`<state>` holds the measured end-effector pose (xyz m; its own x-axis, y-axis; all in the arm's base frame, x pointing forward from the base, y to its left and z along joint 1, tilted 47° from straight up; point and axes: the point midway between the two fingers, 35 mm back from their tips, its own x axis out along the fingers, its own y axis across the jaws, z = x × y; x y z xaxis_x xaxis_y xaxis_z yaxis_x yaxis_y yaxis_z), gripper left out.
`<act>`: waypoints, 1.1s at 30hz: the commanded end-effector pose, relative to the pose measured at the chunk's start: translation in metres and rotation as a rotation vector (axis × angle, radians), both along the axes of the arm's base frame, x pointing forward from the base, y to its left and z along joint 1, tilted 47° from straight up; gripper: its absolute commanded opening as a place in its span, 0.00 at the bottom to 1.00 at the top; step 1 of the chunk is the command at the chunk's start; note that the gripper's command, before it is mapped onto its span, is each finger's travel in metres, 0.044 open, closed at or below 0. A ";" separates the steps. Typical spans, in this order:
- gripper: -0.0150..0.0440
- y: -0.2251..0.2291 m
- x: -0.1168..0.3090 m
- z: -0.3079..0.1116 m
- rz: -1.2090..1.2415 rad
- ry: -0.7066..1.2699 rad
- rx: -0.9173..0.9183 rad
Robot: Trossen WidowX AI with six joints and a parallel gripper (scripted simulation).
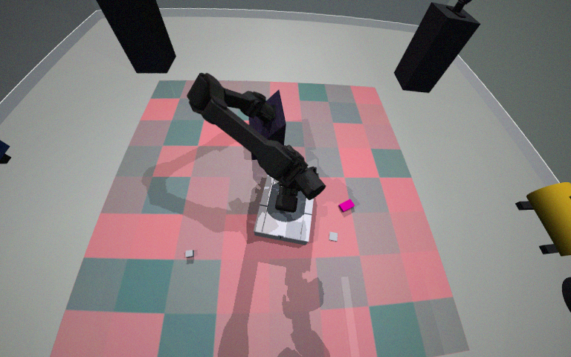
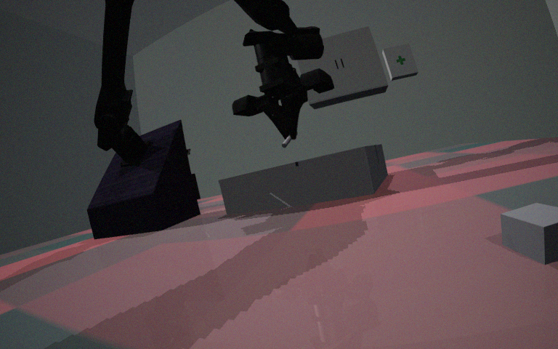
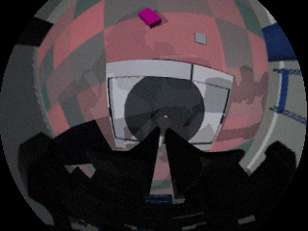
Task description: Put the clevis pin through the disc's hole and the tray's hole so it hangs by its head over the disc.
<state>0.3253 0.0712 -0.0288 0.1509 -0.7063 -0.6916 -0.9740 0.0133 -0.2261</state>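
Your gripper (image 2: 290,137) (image 3: 162,130) pinches the slanted steel pin (image 2: 286,142) above the tray (image 1: 282,230) (image 2: 296,181) (image 3: 149,67), apparently to bring it over the disc (image 1: 275,212) (image 3: 144,103) for upright insertion.

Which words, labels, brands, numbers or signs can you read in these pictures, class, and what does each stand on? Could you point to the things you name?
Green plus sign, "+": on the small pale box (image 2: 399,61) on the wall.
No words, brands or numbers can be read.
Two short dark strokes mark the larger wall box (image 2: 357,67); they spell nothing readable.
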 end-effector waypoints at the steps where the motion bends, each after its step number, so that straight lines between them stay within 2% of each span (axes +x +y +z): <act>1: 0.25 0.000 -0.001 0.000 0.008 0.007 0.033; 33: 0.25 -0.022 -0.003 0.008 0.185 0.029 0.749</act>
